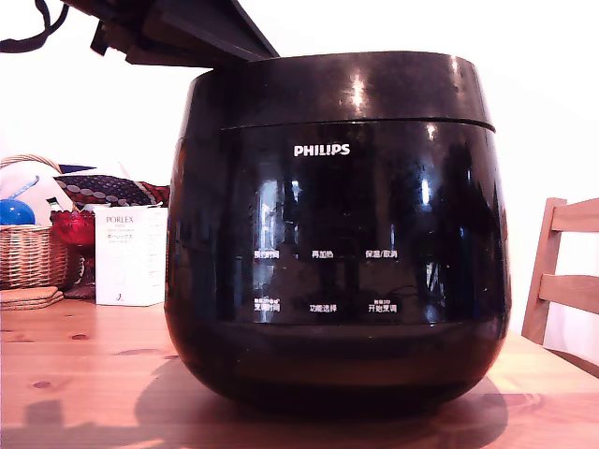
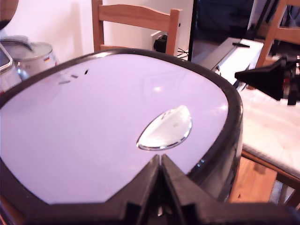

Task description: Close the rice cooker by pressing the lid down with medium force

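Gripper [image 2: 161, 161]: jaws closed together, empty, tips resting at the near edge of the lid [image 2: 112, 136]. Judgement: push straight down, steadily, avoiding sliding on the gloss. The rice cooker [image 1: 337, 234], rounded glossy black, stands centre on the wooden table [image 1: 75, 374]. Wooden chair [image 2: 136, 21] beyond.

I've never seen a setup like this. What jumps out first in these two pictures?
The big glossy black rice cooker fills the middle of the exterior view, standing on a wooden table with its white PHILIPS logo facing the camera. In the wrist view its lid is down, its shiny top reflecting pale light around a silver teardrop-shaped button. The gripper rests at the lid's near edge, fingertips together.
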